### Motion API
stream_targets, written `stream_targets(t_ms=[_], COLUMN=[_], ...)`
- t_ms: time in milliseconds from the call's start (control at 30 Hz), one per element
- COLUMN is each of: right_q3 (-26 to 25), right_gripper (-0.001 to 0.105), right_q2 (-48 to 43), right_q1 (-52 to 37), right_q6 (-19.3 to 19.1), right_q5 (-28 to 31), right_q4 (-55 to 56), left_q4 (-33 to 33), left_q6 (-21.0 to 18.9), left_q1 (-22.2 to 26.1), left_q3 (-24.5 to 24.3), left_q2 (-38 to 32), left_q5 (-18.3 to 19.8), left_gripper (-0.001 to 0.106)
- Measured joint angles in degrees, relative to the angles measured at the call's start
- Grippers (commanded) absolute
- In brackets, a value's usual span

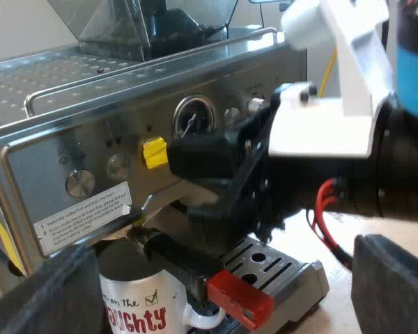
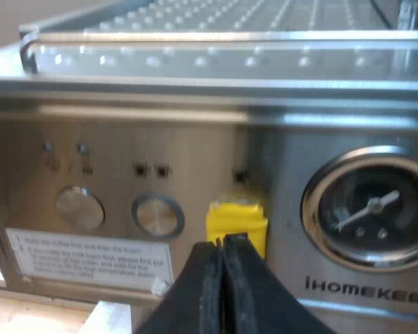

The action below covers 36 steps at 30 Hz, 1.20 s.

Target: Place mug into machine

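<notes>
Pointing at yellow button [image 2: 237, 221], right pincer [image 2: 223, 254] is closed; left pincer [image 1: 219, 285] open before mug [image 1: 136, 309]

This looks like a robotics lab bench set up as a coffee corner. A steel espresso machine [image 1: 90, 132] with a bean hopper [image 1: 125, 28] on its top stands on a pale wooden table [image 2: 17, 309] against a bare light wall [image 1: 14, 28]. On the machine's front panel one button is marked with yellow tape [image 2: 237, 219], the right gripper [image 1: 173, 158] is at that tape, and a printed mug [image 1: 136, 309] stands under the machine's front.
</notes>
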Motion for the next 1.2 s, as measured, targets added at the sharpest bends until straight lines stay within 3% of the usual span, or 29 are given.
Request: stream_targets(t_ms=[1200], right_q3=[-0.2], right_gripper=[0.0], right_q2=[2.7], right_q1=[-4.0], right_q6=[0.0], right_q5=[-2.8], right_q4=[-4.0], left_q4=[0.0], left_q6=[0.0], left_q1=[0.0], left_q3=[0.0], left_q2=[0.0], left_q5=[0.1], left_gripper=[0.075])
